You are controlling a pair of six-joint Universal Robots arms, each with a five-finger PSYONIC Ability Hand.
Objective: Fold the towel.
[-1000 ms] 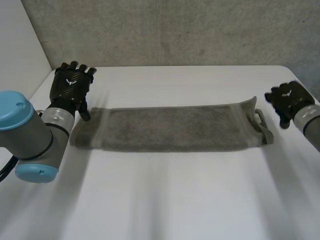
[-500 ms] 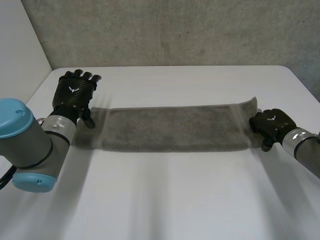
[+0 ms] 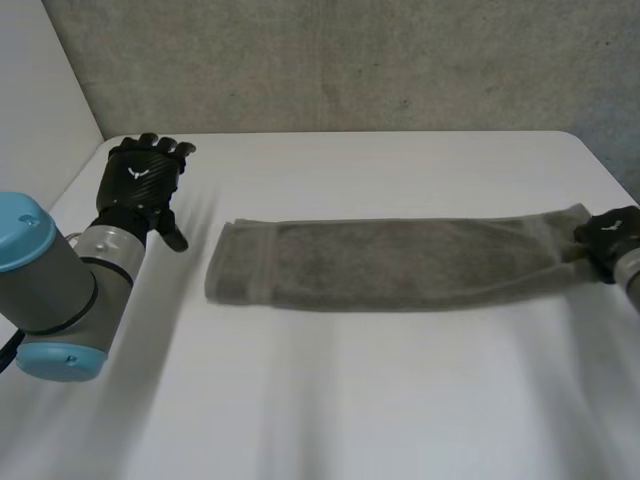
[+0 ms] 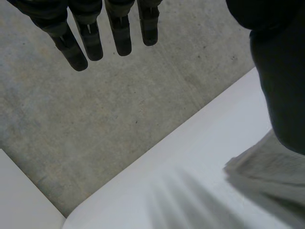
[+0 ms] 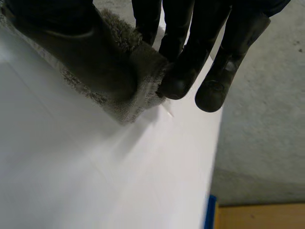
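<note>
I have the towel [image 3: 400, 262] lying as one long grey strip across the middle of the frame in the head view, running from left to right on the white surface [image 3: 350, 400]. Its left end lies flat, a little left of centre. Its right end reaches almost to the right edge of the frame, where it narrows and bunches into my right hand [image 3: 608, 235].

On the right wrist view, that hand's fingers [image 5: 178, 71] are curled down against the fuzzy end of the towel [image 5: 109, 71], and the cloth passes between them and the rest of the hand. I read that as a firm grip on the towel's right end. A corner of the cloth hangs past the fingertips, over the surface near its edge. I cannot tell whether that corner touches the surface.

My left hand [image 3: 140, 185] is at the upper left of the frame in the head view, with its fingers straight and spread, holding nothing. It is apart from the towel's left end, with bare surface between them. On the left wrist view its straight fingers [image 4: 86, 38] point towards the grey concrete wall [image 4: 119, 119], and the towel's left end [image 4: 267, 171] lies on the surface beside the thumb [image 4: 281, 71]. The left arm [image 3: 50, 290], with its grey joint and light-blue cap, takes up the lower left of the head view.
</note>
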